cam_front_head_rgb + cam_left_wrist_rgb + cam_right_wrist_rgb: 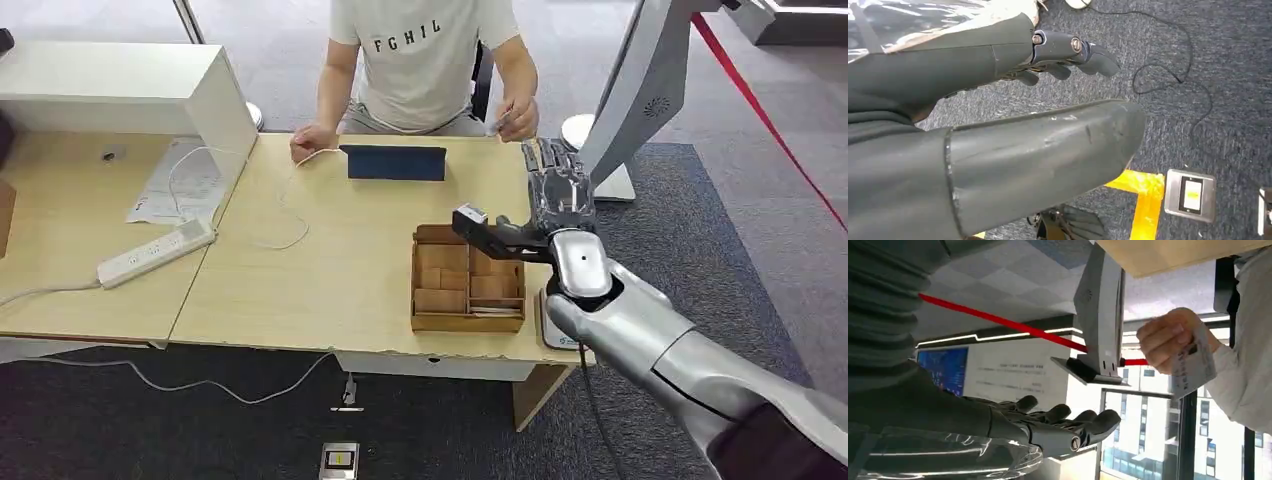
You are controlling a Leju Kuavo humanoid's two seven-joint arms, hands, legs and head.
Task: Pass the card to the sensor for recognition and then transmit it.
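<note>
White card (1193,365) is pinched in the person's hand (1163,340) just beyond the right hand (558,185), which waits flat, fingers apart, holding nothing, ready to receive it.

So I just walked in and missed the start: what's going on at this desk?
A person seated across the desk holds a card in one hand. The robot's right hand reaches toward them over the desk's far corner, fingers apart and holding nothing, beside the grey sensor stand. A cardboard tray sits near the desk's front edge. The left hand hangs over the carpet, empty.
</note>
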